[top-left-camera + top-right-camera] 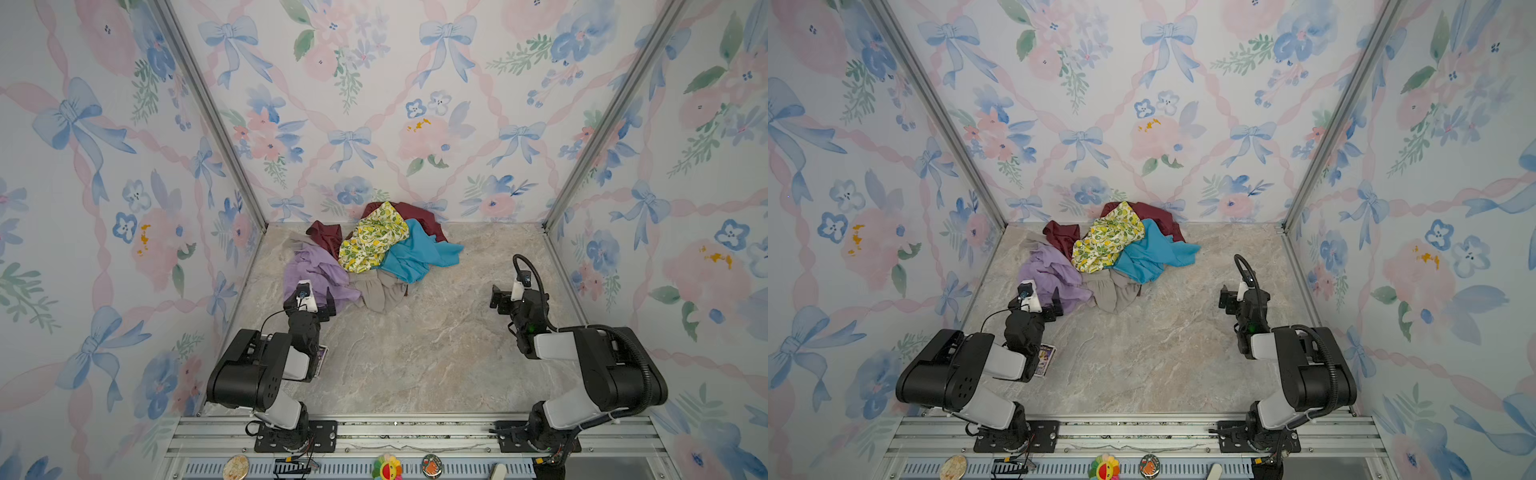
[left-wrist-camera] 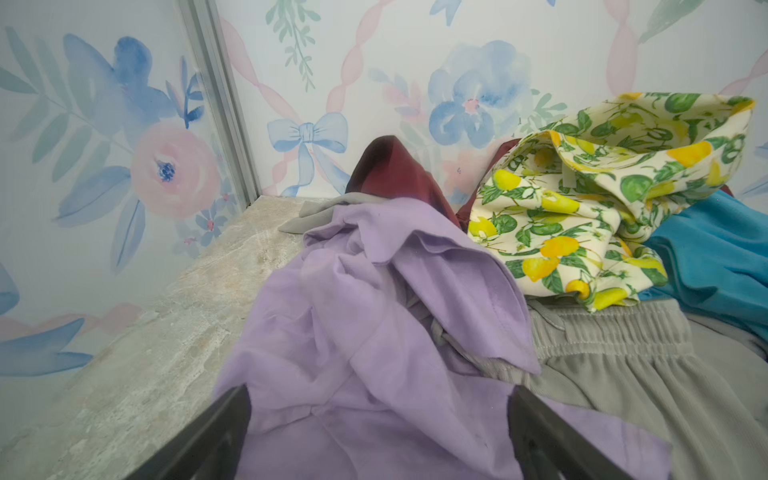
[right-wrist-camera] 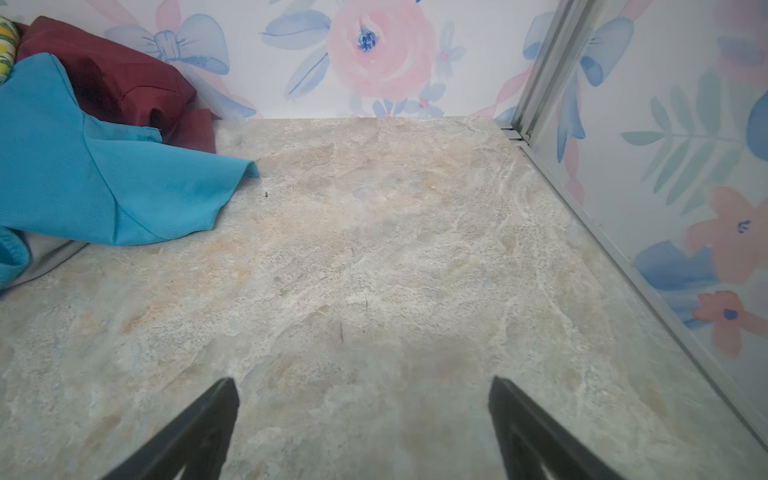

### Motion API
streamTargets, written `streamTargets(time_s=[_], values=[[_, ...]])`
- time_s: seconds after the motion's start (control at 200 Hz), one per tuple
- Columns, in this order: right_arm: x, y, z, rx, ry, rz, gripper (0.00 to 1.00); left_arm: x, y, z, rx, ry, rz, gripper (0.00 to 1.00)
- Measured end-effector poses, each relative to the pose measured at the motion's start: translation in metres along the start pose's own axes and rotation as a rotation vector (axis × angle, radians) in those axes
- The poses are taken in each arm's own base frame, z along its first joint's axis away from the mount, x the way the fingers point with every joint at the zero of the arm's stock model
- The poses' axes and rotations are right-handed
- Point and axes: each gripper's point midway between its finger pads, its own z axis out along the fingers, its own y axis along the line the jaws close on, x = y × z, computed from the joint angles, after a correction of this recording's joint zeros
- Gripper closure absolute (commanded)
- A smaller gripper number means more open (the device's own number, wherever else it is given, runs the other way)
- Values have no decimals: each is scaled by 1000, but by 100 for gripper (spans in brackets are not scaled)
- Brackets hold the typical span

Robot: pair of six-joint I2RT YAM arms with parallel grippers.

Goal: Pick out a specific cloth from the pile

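The pile point(image 1: 374, 257) lies against the back wall in both top views. The maroon cloth point(image 1: 328, 237) sits at the bottom of it, showing at the left and behind point(image 1: 1158, 216) the lemon-print cloth point(image 1: 374, 241). A teal cloth point(image 1: 415, 255), a lilac cloth point(image 1: 316, 274) and a beige-grey cloth point(image 1: 382, 293) overlap it. My left gripper point(image 1: 311, 298) hangs open over the lilac cloth point(image 2: 374, 332), holding nothing; the maroon cloth point(image 2: 395, 174) rises beyond. My right gripper point(image 1: 498, 299) stands open above bare table, right of the pile, with the maroon cloth point(image 3: 124, 83) far off.
Floral walls close in the marble-look table point(image 1: 415, 353) on three sides, with metal posts in the back corners. A small printed card point(image 1: 321, 360) lies under my left arm. An aluminium rail point(image 1: 395, 432) with small ornaments runs along the front edge.
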Motion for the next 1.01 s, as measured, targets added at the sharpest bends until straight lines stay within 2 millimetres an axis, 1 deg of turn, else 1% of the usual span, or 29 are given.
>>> streamTargets(time_s=[1.005], values=[[1, 2, 0, -16, 2, -3, 3, -1, 1, 0, -5, -1, 0, 2]])
